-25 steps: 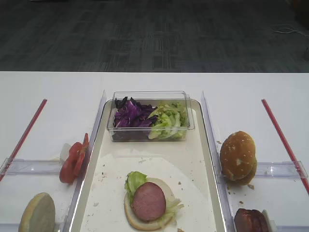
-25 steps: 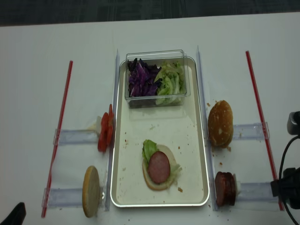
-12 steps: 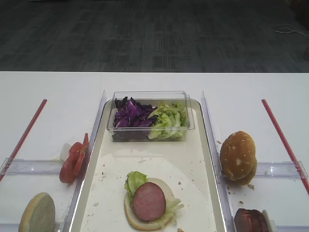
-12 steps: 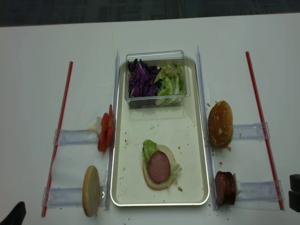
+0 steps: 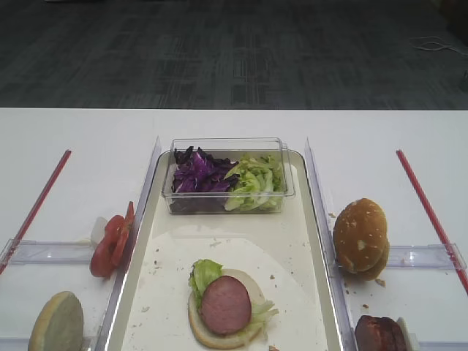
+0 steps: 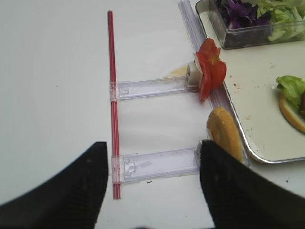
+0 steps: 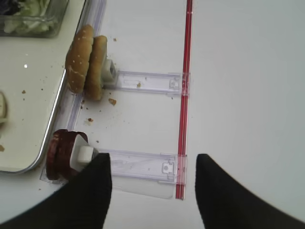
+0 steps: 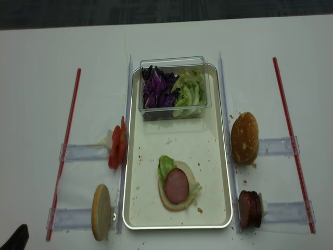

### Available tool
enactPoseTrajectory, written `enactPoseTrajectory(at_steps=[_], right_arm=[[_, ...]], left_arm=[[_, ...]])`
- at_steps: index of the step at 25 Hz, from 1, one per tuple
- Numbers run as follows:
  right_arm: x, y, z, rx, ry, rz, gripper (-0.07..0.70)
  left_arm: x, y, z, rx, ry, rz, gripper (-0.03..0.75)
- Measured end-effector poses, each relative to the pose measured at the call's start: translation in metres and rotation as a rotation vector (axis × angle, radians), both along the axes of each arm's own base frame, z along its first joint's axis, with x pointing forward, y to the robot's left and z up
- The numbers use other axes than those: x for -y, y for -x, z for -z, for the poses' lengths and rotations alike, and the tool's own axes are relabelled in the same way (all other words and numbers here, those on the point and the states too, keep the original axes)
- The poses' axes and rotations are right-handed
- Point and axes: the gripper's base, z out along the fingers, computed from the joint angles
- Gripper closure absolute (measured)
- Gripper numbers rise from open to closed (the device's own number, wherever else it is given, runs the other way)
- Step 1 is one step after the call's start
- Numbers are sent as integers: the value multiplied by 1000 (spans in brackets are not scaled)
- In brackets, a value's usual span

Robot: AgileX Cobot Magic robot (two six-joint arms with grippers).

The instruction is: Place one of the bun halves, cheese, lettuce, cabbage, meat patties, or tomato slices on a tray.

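The tray holds a bun base topped with lettuce and a meat patty. Cabbage and lettuce fill a clear box at its far end. Sesame bun halves and meat patties stand on edge to the tray's right. Tomato slices and a pale bun half stand on edge to its left. No cheese shows. My right gripper hangs open over the table, just right of the patties. My left gripper is open over the rail beside the pale bun half. Both are empty.
Clear plastic rails hold the food stands on both sides of the tray. A red strip runs along the table on the right and another red strip on the left. Crumbs lie round the sesame buns.
The right arm, seen at the right edge of the overhead view, has drawn back out of that view. The food has not moved.
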Motion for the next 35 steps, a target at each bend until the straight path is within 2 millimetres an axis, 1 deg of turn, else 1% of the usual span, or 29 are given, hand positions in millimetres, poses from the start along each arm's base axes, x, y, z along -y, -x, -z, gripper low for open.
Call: enactPoseTrajectory(at_steps=[14, 35], right_arm=[[1, 32, -2, 213, 8, -11, 226], [1, 33, -1, 217, 17, -16, 226]], left_arm=[[0, 0, 0, 0, 0, 0, 286], [0, 0, 0, 0, 0, 0, 286]])
